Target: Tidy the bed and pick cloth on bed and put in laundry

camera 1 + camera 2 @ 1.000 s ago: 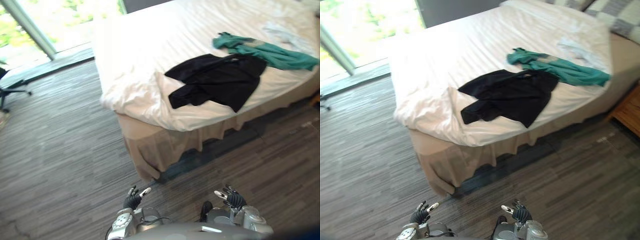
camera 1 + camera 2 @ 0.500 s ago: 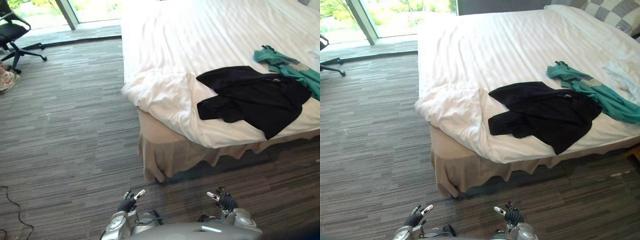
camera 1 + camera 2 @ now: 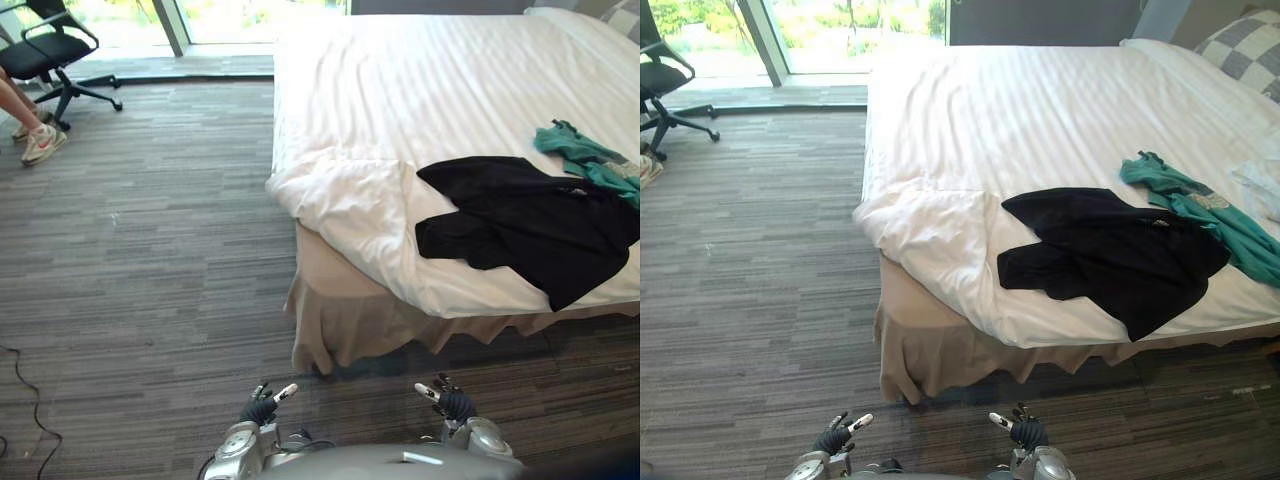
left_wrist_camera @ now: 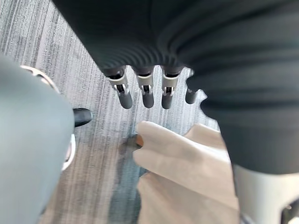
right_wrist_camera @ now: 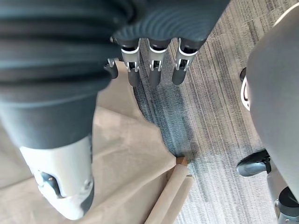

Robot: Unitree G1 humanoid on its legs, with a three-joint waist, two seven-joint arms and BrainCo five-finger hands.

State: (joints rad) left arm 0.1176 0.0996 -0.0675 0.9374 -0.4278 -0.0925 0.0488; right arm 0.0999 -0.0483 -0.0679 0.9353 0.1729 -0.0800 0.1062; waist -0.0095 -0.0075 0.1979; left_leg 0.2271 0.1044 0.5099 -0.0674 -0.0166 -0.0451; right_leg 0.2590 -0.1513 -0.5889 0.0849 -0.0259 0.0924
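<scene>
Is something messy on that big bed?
Yes. A black garment lies crumpled near the front edge of the bed. A green garment sprawls right beside it. The white cover is bunched up at its near corner.

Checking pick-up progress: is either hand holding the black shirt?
No, the black shirt lies spread on the bed, while the left hand and right hand hang open and empty, low over the floor.
</scene>
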